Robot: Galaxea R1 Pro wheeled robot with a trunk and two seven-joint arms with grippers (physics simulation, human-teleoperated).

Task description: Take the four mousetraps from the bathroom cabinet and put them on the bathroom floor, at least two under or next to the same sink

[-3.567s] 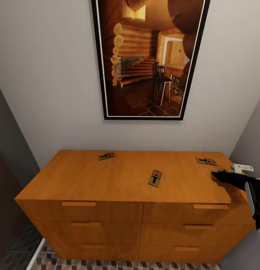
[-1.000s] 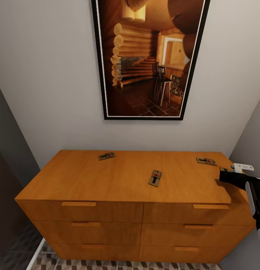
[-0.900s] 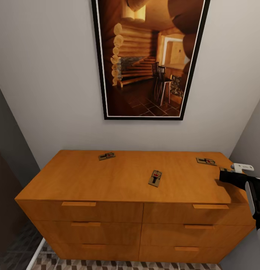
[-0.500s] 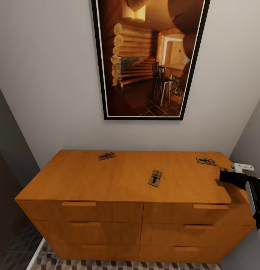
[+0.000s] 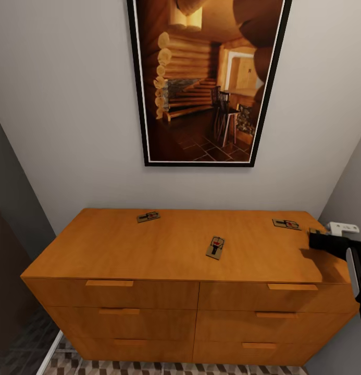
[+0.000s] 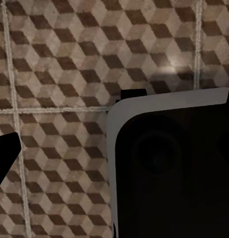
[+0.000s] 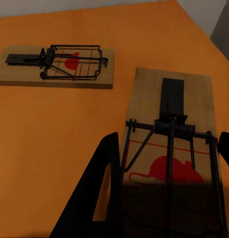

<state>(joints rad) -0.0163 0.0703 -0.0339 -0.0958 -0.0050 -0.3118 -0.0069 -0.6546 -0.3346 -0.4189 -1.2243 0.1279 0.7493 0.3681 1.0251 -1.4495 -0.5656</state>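
Observation:
The orange-brown cabinet (image 5: 149,250) stands against the wall with mousetraps lying flat on its top. One mousetrap (image 5: 148,216) is at the back left, one (image 5: 215,247) in the middle, one (image 5: 286,224) at the back right. My right gripper (image 5: 313,238) hovers low over the top's right end. In the right wrist view it is closed on a fourth mousetrap (image 7: 169,114), held by its sides and lifted off the wood, beside the back-right mousetrap (image 7: 57,67). My left gripper (image 6: 114,148) hangs open over the cube-patterned bathroom floor (image 6: 60,64). The sink is out of view.
A large framed picture (image 5: 206,83) hangs on the wall above the cabinet. A grey wall (image 5: 352,182) closes the right side and a dark wall (image 5: 13,208) the left. A dark, white-rimmed part of my body (image 6: 169,168) sits over the floor tiles.
My right gripper has drawn back to the right along the cabinet top and risen slightly. The three mousetraps in the head view have not moved.

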